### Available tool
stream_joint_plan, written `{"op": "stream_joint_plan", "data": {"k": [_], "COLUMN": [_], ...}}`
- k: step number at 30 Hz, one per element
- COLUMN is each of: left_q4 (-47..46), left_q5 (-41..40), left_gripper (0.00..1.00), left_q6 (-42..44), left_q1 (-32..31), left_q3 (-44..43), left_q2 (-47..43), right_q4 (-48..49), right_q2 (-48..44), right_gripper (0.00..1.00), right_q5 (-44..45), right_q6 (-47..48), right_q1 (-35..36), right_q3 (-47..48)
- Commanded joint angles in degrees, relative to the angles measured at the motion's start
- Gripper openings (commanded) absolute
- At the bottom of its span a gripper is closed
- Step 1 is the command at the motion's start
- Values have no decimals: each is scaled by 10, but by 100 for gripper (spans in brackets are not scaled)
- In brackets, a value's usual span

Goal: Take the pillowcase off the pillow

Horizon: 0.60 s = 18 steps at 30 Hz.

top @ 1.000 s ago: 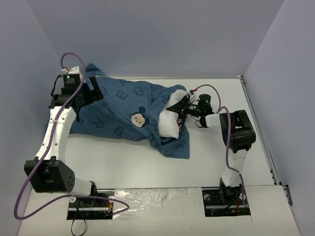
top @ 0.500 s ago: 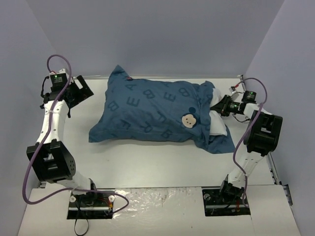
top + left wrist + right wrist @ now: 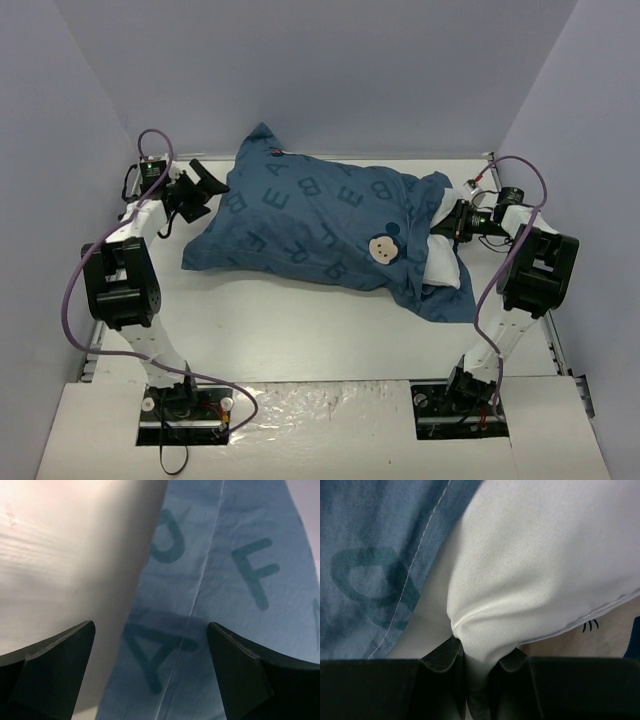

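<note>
At the middle of the table (image 3: 300,330), the pillowcase (image 3: 310,225) lies long axis left-right, with the right gripper (image 3: 443,222) clamped on the pillow (image 3: 445,265) protruding at its right end and the left gripper (image 3: 205,190), jaws wide and empty, facing its left end.

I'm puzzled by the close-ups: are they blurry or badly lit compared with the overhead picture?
Top view: even, soft light, sharp, faint shadow under the pillowcase. Left wrist: somewhat blurred, the left hand's fingers dark, table washed pale. Right wrist: pillow sharp, the right hand nearly black.
</note>
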State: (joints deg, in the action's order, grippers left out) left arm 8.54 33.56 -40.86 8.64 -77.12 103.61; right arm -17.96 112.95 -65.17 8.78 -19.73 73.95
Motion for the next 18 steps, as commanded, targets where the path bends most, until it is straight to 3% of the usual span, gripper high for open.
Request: {"op": "stream_joint_plan", "data": {"k": [1, 6, 7, 8, 9, 12, 13, 18], "left_q4": [-63, -107, -135, -153, -167, -178, -176, -151], "left_q5": [40, 69, 75, 84, 96, 95, 78, 41], "left_gripper": [94, 97, 86, 60, 43, 7, 3, 2], "left_q6": [-47, -73, -89, -101, -112, -127, -128, -117], "left_q1": [-13, -50, -52, -52, -49, -29, -21, 23], "left_q3": [-47, -25, -4, 6, 18, 54, 73, 108], "left_q2": [18, 26, 25, 18, 13, -26, -41, -142], "right_q4": [-73, -82, -82, -82, -82, -84, -85, -88], "right_q2": [17, 17, 14, 12, 11, 0, -4, -33], "right_gripper": [0, 0, 0, 0, 0, 0, 0, 0], "right_q5": [78, 75, 76, 75, 74, 82, 86, 113], "right_q6": [77, 80, 79, 77, 76, 76, 77, 87], "right_q1": [9, 17, 21, 22, 24, 24, 24, 14], "right_q3": [12, 21, 22, 22, 22, 31, 34, 50]}}
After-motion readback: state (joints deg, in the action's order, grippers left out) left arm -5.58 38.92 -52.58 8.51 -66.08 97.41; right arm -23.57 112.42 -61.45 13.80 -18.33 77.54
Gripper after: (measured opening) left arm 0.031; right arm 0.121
